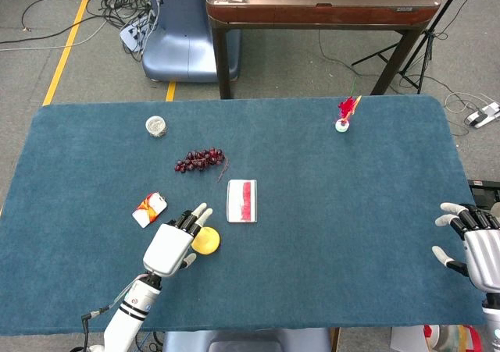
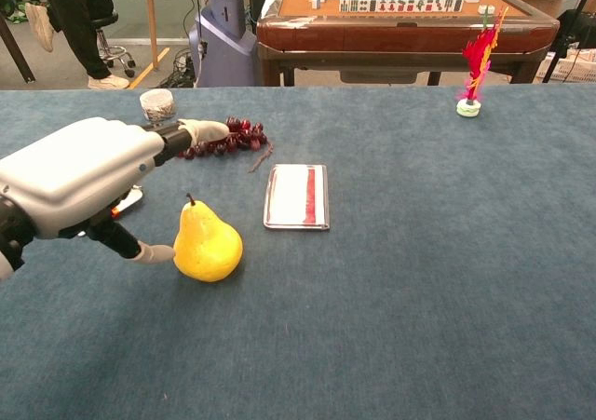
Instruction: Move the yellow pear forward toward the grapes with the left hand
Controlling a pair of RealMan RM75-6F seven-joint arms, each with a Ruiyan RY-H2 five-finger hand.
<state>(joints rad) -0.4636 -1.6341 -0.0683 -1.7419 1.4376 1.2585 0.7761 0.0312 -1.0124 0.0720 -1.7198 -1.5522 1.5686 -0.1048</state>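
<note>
Fingers of the left hand stretch flat and apart, nothing held, thumb tip just beside the yellow pear. Pear stands upright on the blue table, stem up, free of the hand, w/ the grapes well beyond it. Red-striped card lies near the pear's right. Right hand hovers at the table's right edge, fingers spread, empty.
</note>
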